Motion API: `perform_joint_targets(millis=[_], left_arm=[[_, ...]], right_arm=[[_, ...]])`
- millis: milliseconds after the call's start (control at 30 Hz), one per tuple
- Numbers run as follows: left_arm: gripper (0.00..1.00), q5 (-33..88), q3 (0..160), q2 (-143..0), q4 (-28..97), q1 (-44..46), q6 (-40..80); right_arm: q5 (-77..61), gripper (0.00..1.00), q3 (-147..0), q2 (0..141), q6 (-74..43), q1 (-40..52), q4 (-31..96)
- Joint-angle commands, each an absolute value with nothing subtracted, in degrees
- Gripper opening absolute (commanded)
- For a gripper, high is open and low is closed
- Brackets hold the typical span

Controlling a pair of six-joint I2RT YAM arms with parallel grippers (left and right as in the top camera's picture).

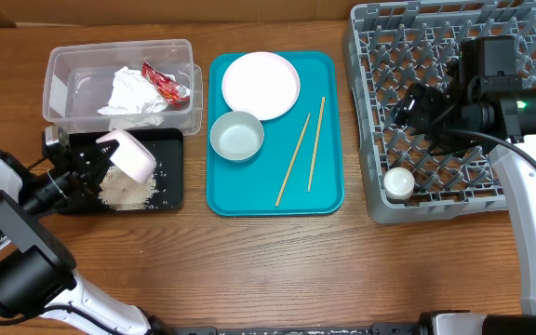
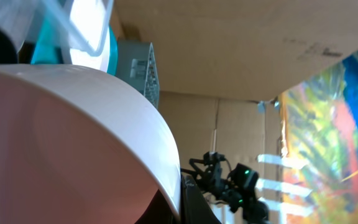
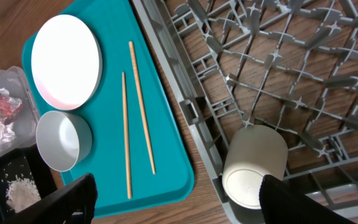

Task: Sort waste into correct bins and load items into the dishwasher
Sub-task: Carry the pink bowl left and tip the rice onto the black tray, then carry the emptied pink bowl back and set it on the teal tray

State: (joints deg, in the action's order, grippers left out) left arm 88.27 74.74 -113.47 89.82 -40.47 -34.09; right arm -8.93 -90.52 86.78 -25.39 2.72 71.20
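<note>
On the bench (image 1: 277, 270), the left fingers (image 1: 89, 160) hold a pinkish-white bowl (image 1: 130, 156) tipped on its side over the black tray (image 1: 171, 181), where a heap of rice (image 1: 127, 192) lies. Just behind it, the clear tub (image 1: 63, 84) holds a crumpled napkin (image 1: 133, 93) and a red wrapper (image 1: 167, 84). The teal tray (image 1: 328, 191) carries a pale pink plate (image 1: 261, 86), a grey-white bowl (image 1: 237, 136) and two chopsticks (image 1: 298, 158). The right fingers (image 1: 415, 104) hang over the grey dish rack (image 1: 370, 56), with a white cup (image 1: 399, 182) in its near left corner.
</note>
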Motion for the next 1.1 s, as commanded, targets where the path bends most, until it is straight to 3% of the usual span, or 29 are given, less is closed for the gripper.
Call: perform_joint_targets(millis=[0,233,333,667,833,933,1067], left_arm=[[0.04,89.0,78.1,-111.8,89.7,-40.5,-36.4],[0.04,86.7,78.9,-111.8,91.9,-38.7,-34.6],[0.04,85.8,80.7,-111.7,96.9,-36.2,-40.8],[0.04,79.0,89.1,-108.4,94.9,-13.4,-40.8],[0.04,65.3,91.7,-108.4,83.0,-1.2,-19.9],[0.04,48.5,91.9,-108.3,74.3,6.5,-2.1],[0.04,33.7,92.1,-108.3,70.5,15.7,6.5]], right_arm=[[-8.6,0.85,-90.7,86.8,-23.7,2.9,71.2],[-8.6,0.86,-90.7,86.8,-23.5,2.9,72.0],[-8.6,0.86,-90.7,86.8,-23.5,2.9,72.1],[-8.6,0.89,-90.7,86.8,-23.5,2.9,71.7],[-8.6,0.89,-90.7,86.8,-23.5,2.9,71.7],[-8.6,0.89,-90.7,86.8,-23.5,2.9,71.7],[-8.6,0.89,-90.7,86.8,-23.5,2.9,71.7]])
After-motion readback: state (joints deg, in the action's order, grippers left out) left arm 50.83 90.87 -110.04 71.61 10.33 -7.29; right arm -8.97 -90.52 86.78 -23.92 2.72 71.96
